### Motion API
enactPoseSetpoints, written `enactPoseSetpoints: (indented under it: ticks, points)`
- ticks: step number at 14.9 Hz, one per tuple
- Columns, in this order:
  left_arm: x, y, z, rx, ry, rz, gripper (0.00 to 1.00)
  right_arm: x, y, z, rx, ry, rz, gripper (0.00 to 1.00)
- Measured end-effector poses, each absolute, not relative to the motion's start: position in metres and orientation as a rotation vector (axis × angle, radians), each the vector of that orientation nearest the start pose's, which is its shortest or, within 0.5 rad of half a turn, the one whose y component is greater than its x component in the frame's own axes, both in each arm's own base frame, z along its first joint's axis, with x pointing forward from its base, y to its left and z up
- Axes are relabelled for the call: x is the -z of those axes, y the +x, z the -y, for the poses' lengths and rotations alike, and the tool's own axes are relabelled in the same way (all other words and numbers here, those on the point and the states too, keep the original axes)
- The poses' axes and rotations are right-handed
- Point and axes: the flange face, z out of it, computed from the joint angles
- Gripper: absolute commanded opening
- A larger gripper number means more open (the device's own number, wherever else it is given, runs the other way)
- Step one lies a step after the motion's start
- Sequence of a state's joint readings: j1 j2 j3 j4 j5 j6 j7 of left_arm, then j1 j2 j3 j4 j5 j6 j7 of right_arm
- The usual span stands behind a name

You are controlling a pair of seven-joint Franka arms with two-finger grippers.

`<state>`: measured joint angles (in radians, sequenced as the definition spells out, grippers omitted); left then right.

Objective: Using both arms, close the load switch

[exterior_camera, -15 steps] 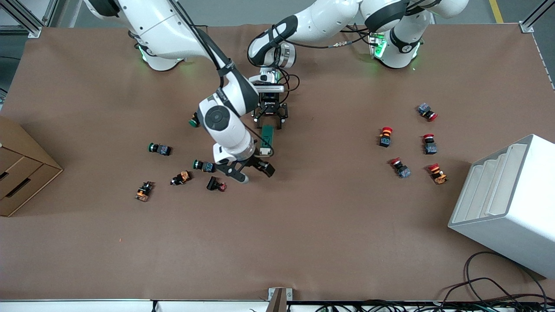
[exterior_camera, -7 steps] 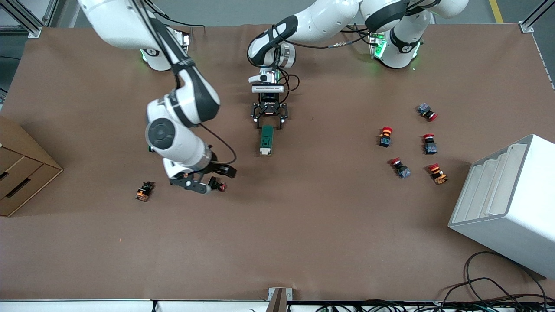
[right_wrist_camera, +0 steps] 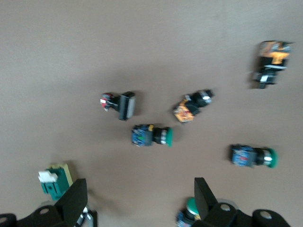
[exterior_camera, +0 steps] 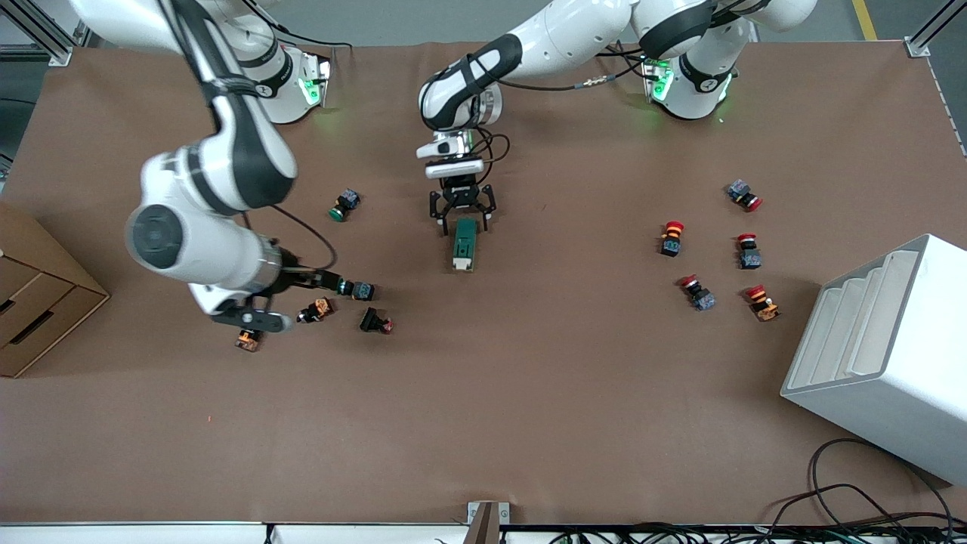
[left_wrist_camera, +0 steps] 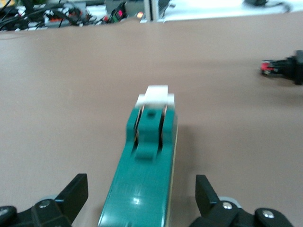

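The load switch (exterior_camera: 463, 243) is a dark green block lying on the brown table, with its white lever (left_wrist_camera: 155, 96) at the end nearer the front camera. My left gripper (exterior_camera: 461, 220) is low at the switch's other end. It is open, one finger (left_wrist_camera: 75, 191) on each side of the green body (left_wrist_camera: 144, 165) with a gap on both sides. My right gripper (exterior_camera: 306, 302) hangs open and empty over a cluster of push buttons toward the right arm's end. The switch (right_wrist_camera: 54, 178) shows at the edge of the right wrist view.
Green, orange and black push buttons (exterior_camera: 355, 289) lie scattered under and around the right gripper. Several red-capped buttons (exterior_camera: 671, 238) sit toward the left arm's end, beside a white slotted rack (exterior_camera: 884, 355). A cardboard box (exterior_camera: 38, 302) stands at the right arm's end.
The right arm has swung away from the load switch toward its own end of the table, gripper open. The left gripper has stayed at the switch's end and shifted slightly.
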<state>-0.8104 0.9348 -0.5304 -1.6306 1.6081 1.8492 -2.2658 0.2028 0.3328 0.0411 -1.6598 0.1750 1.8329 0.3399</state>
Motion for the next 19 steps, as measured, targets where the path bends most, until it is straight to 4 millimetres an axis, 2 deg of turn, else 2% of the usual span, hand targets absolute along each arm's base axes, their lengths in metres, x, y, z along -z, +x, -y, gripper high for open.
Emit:
enactPoseSetpoints:
  ticks: [2,4,7,8,9,11,15,19]
  points:
    - [-0.150,0.297,0.624,1.206,-2.685,0.149,1.00,-0.432,0.619,-0.120,-0.344,-2.984,-0.146,1.00]
    - [-0.177,0.323,0.629,1.135,-2.697,0.186,1.00,-0.463,0.620,-0.068,-0.354,-3.025,-0.036,1.00]
    - [-0.200,0.361,0.618,1.057,-2.703,0.229,1.00,-0.520,0.615,0.017,-0.364,-3.105,0.103,1.00]
    - [-0.212,0.377,0.613,1.016,-2.715,0.246,1.00,-0.537,0.613,0.037,-0.356,-3.120,0.096,1.00]
    - [-0.229,0.394,0.607,0.975,-2.730,0.267,1.00,-0.550,0.610,0.049,-0.361,-3.128,0.086,1.00]
    - [-0.271,0.432,0.586,0.894,-2.763,0.305,1.00,-0.569,0.608,0.055,-0.357,-3.163,0.081,1.00]
    - [-0.352,0.503,0.525,0.738,-2.843,0.310,1.00,-0.586,0.605,0.042,-0.364,-3.184,0.115,1.00]
    - [-0.416,0.544,0.473,0.590,-2.940,0.347,1.00,-0.585,0.604,0.032,-0.376,-3.147,0.017,1.00]
